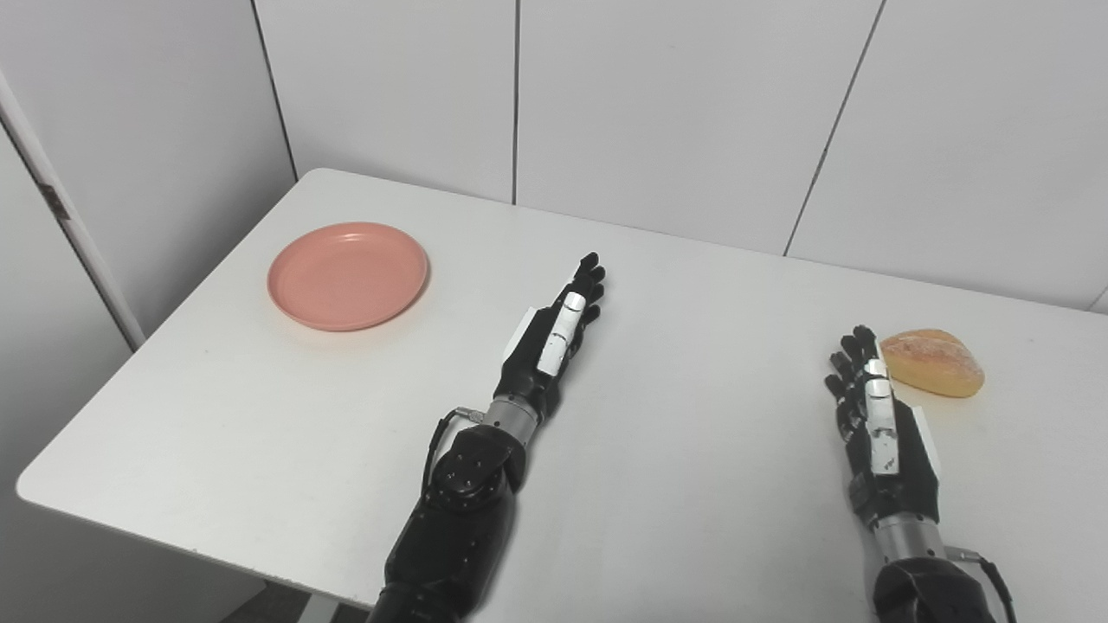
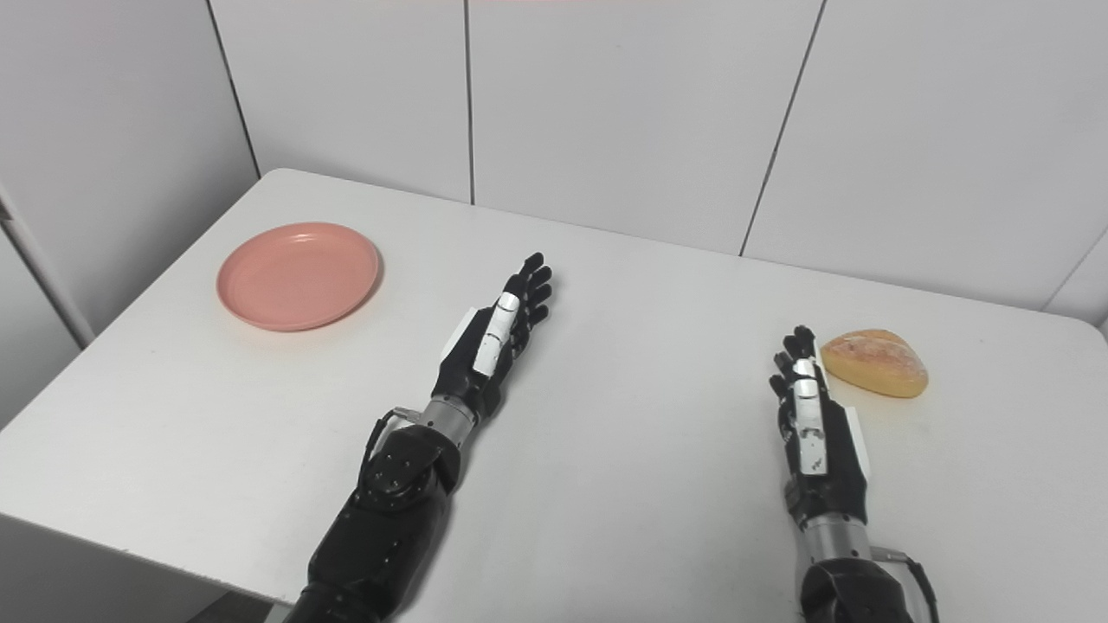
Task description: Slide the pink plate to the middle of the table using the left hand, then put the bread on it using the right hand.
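White table (image 1: 692, 484) with rounded corners, set against a grey panelled wall (image 1: 675, 104)

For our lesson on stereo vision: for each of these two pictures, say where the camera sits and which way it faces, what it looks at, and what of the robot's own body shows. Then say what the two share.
Left eye view: on the head, looking down and forward at the white table; both forearms rise from the bottom edge, left hand and right hand open.
Right eye view: beside it, facing the same way; everything sits further left in the picture.
Shared: pink plate far left, bread right, close beside the right hand's fingertips.
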Available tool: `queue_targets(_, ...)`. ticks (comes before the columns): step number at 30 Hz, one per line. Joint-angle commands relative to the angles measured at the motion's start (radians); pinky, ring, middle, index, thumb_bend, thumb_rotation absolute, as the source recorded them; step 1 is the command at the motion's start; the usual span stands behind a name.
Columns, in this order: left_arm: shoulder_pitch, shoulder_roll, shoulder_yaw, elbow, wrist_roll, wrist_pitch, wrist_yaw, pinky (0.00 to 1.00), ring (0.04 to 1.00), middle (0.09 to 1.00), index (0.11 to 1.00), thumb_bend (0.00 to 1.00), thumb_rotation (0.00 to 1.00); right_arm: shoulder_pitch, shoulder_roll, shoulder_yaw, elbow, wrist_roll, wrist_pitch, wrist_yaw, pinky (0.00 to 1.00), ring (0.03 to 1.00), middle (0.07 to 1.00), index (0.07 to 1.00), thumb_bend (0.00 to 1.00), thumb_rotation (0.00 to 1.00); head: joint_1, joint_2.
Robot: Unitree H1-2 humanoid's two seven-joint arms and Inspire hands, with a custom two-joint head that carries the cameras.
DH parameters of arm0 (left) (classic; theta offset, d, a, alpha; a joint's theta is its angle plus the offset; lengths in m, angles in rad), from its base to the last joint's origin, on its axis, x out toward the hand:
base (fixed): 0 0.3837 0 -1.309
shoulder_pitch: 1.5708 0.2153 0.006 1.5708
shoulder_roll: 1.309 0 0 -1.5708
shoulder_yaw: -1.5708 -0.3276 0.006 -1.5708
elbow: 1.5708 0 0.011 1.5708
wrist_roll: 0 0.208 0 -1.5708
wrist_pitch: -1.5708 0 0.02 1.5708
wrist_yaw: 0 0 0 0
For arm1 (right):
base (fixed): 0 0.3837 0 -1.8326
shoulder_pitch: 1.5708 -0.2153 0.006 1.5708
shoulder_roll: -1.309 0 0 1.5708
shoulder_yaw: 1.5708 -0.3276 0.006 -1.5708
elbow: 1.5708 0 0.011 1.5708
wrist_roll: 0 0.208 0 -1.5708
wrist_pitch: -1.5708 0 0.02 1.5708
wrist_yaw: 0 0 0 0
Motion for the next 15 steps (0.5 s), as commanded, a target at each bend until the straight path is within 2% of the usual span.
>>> queue_targets(1, -0.032, 0.022, 0.018, -0.059, -0.016, 0.01, 0.006, 1.0, 1.0, 1.0, 1.0, 0.71, 1.0, 0.014, -0.004, 0.0, 0.021, 0.002, -0.044, 0.016, 1.0, 1.0, 1.0, 1.0, 0.65, 0.99, 0.0, 0.001)
queue_targets(3, -0.037, 0.034, 0.032, -0.078, -0.024, 0.02, 0.006, 1.0, 1.0, 1.0, 1.0, 0.7, 1.0, 0.014, -0.008, 0.0, 0.019, 0.008, -0.034, 0.022, 1.0, 1.0, 1.0, 1.0, 0.66, 0.99, -0.003, -0.002)
queue_targets(7, -0.051, 0.062, 0.059, -0.106, -0.05, 0.029, -0.005, 1.0, 1.0, 1.0, 1.0, 0.71, 1.0, 0.0, -0.011, -0.004, 0.061, 0.014, -0.079, 0.036, 1.0, 1.0, 1.0, 1.0, 0.63, 0.98, 0.005, -0.013)
queue_targets(15, -0.05, 0.103, 0.074, -0.178, -0.068, 0.066, -0.002, 1.0, 1.0, 1.0, 1.0, 0.7, 1.0, -0.007, -0.014, -0.007, 0.088, 0.026, -0.108, 0.054, 1.0, 1.0, 1.0, 1.0, 0.63, 0.98, 0.015, -0.024)
